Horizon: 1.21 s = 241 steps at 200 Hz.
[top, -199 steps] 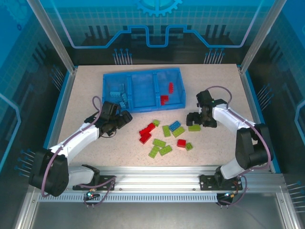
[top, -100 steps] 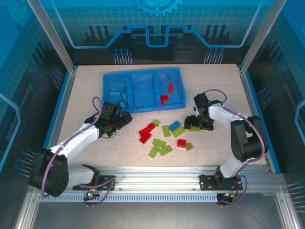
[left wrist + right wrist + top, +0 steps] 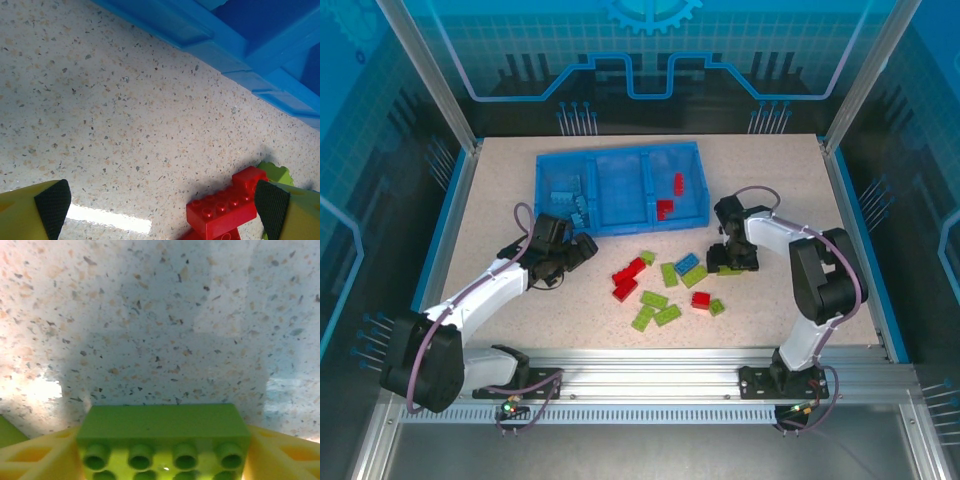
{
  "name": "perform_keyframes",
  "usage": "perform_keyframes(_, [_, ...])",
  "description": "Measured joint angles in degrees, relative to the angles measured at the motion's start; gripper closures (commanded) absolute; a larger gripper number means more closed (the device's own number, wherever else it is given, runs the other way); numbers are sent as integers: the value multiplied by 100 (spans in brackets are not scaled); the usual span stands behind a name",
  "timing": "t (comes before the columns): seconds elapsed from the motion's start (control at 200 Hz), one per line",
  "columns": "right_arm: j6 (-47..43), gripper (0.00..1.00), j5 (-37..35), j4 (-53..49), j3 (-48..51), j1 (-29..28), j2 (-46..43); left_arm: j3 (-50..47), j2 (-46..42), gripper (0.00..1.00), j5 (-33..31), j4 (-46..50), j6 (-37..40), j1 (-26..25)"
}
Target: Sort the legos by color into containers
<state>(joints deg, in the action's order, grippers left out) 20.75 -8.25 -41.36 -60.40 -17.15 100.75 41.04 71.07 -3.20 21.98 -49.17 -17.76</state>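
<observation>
1. Legos (image 3: 653,299) lie mostly loose in a cluster on the surface (image 3: 500,200), just near of the tray (image 3: 620,185). The cluster has not shifted over the last second.
2. The right arm has changed. Its wrist has swung left and slightly nearer, onto the right end of the cluster, and its elbow has folded in behind it.
3. The right fingers (image 3: 35,455) now sit against both ends of a green brick (image 3: 162,422), closing on it. It is low, at or just above the surface, and right of the other loose bricks.
4. The left arm has stayed put near the tray's near-left corner. The left fingers (image 3: 52,202) are wide apart with nothing between them, and a red brick (image 3: 225,207) lies just inside the right-hand pad.
5. The tray's left compartment holds light-blue bricks (image 3: 565,195) and the right one holds red bricks (image 3: 670,195).
6. Judged from this, a green pick is just being secured. Next would be a lift and a carry far-left to the middle compartment, which looks meant for green. Most of the sorting remains.
</observation>
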Motion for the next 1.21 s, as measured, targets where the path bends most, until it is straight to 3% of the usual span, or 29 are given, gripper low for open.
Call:
perform_keyframes(0.28, [37,45,-109,-155,-52,-35,-319,-2,0,1,0,0,0,0])
perform_keyframes(0.465, [85,45,544,-63,-719,-273,-927,-7,0,1,0,0,-2,0])
perform_keyframes(0.635, [321,44,1419,457,-1648,-538,-911,-52,0,1,0,-22,-22,0])
perform_keyframes(0.82, [549,44,2072,822,-3008,-844,20,-146,0,1,0,-42,-24,0])
perform_keyframes(1.015, [605,44,2074,603,-4658,-1366,1434,-157,0,1,0,-48,-26,0])
perform_keyframes(1.205, [745,42,2015,225,-5681,-1478,2393,-190,2,1,2,-90,-35,0])
